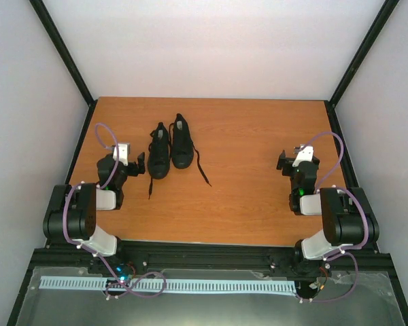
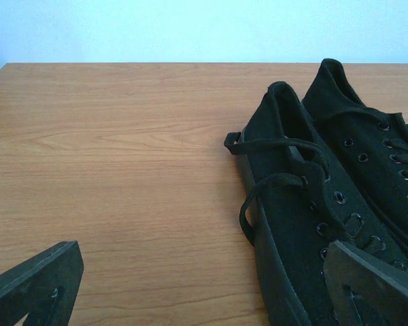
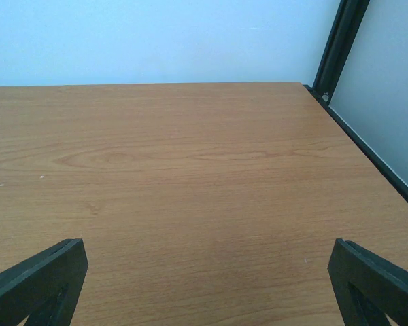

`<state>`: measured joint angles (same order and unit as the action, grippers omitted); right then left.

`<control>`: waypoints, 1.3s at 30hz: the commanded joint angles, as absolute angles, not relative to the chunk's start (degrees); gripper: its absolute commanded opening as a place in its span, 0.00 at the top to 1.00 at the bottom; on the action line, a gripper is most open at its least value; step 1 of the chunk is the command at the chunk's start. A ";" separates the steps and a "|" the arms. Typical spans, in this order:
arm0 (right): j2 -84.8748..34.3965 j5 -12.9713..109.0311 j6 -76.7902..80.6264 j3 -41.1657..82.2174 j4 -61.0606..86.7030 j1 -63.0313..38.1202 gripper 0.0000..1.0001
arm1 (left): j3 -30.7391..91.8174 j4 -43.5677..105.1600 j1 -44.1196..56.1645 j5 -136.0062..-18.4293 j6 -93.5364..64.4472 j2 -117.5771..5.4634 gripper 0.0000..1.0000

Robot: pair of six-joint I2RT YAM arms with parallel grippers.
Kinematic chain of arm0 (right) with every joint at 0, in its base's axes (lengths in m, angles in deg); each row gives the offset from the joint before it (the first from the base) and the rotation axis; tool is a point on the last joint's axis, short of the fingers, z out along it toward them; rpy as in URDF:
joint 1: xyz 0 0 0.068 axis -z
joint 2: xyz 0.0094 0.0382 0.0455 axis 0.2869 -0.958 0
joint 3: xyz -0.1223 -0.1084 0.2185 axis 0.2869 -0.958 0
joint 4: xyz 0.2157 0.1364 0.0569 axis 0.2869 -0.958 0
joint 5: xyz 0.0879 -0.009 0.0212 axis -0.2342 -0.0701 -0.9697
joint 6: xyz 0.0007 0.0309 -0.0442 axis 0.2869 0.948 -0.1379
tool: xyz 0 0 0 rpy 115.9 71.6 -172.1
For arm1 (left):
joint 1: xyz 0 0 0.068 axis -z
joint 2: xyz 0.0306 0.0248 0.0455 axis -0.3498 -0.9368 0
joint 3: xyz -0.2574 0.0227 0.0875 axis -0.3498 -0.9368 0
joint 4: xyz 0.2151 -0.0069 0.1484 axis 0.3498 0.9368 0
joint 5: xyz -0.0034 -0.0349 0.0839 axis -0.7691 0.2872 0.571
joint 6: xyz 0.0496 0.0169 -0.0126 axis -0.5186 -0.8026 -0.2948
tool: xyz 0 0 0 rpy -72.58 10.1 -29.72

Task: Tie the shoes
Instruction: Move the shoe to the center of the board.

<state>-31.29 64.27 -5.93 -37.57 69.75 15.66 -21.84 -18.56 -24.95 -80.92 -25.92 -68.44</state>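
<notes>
Two black low-top sneakers stand side by side at the table's back left: the left shoe and the right shoe, toes toward the near edge. Thin black laces trail loose, one below the left shoe, one to the right of the right shoe. In the left wrist view the left shoe and right shoe fill the right side, laces untied. My left gripper is open, just left of the left shoe. My right gripper is open over bare table at the right, far from the shoes.
The wooden table is bounded by black frame posts and white walls. A black frame rail runs by the table's right edge in the right wrist view. A pale blue strip lies in front of the arm bases.
</notes>
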 commanded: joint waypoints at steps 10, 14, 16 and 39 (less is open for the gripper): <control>-30.90 64.41 -6.58 -37.42 71.56 15.70 0.00 | -19.82 -19.52 -25.22 -80.24 -25.52 -67.05 0.00; -26.88 58.79 -6.66 -21.90 42.64 15.70 0.00 | -5.25 7.27 -25.23 -76.76 -25.03 -62.56 0.00; -24.18 56.25 -5.50 -19.63 38.58 15.70 0.00 | 3.55 21.10 -25.22 -78.89 -28.11 -63.02 0.00; -10.43 50.62 7.26 -16.85 18.75 10.80 0.17 | 57.17 62.06 -1.48 -59.19 -15.63 -102.20 0.11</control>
<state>-11.90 51.05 6.35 -15.41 20.09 11.61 50.66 54.68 -1.67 -60.51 -18.38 -98.08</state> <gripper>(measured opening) 0.854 0.909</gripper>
